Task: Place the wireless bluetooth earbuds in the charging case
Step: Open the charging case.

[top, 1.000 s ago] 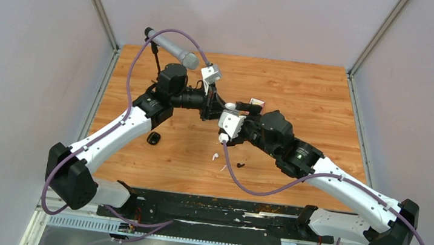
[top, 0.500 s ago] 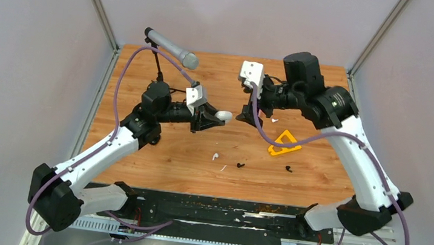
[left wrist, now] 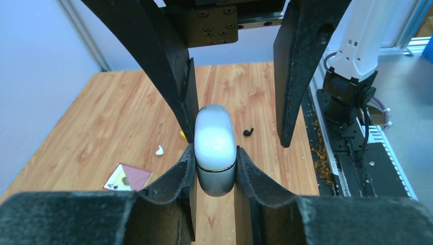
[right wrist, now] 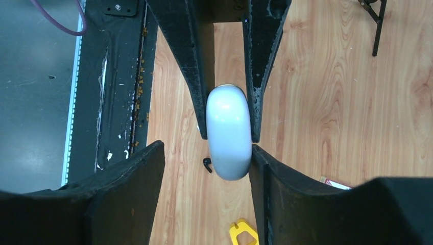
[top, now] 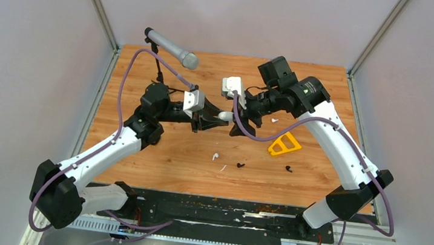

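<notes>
Currently, over the middle of the desk, the left hand pinches the case by one end, lid shut, clear of the surface. The right hand is spread around the free end. One of its fingers appears to touch the shell; the other stands apart. All four earbuds lie on the desk: three toward the near edge and one farther back, right of the middle, beneath the right arm.

Risk: the shell looks smooth and rounded. An off-centre squeeze by the right hand would likely twist it out of the pinch and drop it.

Change: half a second earlier the right hand stood only a little apart. It has since closed in around the case. The left hand's pinch is unchanged.
</notes>
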You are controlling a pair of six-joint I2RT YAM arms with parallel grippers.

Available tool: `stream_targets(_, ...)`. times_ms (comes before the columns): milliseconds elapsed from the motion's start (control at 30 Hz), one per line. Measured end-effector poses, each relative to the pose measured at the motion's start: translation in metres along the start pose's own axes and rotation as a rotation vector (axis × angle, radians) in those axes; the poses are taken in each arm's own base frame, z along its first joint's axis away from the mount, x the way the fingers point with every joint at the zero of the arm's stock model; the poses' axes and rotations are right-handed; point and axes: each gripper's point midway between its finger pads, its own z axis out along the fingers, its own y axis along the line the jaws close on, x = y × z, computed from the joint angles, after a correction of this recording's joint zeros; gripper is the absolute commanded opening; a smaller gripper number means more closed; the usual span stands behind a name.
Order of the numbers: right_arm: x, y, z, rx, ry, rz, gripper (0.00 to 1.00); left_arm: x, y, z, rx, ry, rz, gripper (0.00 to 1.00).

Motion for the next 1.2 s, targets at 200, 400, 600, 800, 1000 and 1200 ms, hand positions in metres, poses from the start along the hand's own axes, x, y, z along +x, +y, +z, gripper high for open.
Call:
stream_targets(200, 0.003, -0.001, -0.001, 0.008, 0.015, -0.002, 0.46, 0.003, -0.001, 0.006, 0.044, -0.015, 0.004, 0.03)
stream_targets(400, 0.006, -0.004, -0.002, 0.029, 0.033, -0.005, 0.45, 0.005, -0.002, 0.008, 0.060, -0.018, -0.002, 0.03)
stream_targets(600, 0.009, -0.008, -0.003, 0.053, 0.052, -0.004, 0.23, 0.012, -0.002, 0.010, 0.073, -0.009, -0.023, 0.16)
stream_targets(800, 0.010, -0.011, -0.004, 0.069, 0.060, -0.003, 0.04, 0.015, -0.003, 0.011, 0.083, -0.005, -0.038, 0.42)
stream_targets(1000, 0.011, -0.011, -0.004, 0.076, 0.066, 0.008, 0.03, 0.011, 0.002, 0.012, 0.048, -0.018, -0.057, 0.50)
stream_targets(1200, 0.005, -0.012, -0.010, 0.087, 0.063, 0.017, 0.02, 0.017, 0.002, 0.011, 0.032, -0.018, -0.091, 0.48)
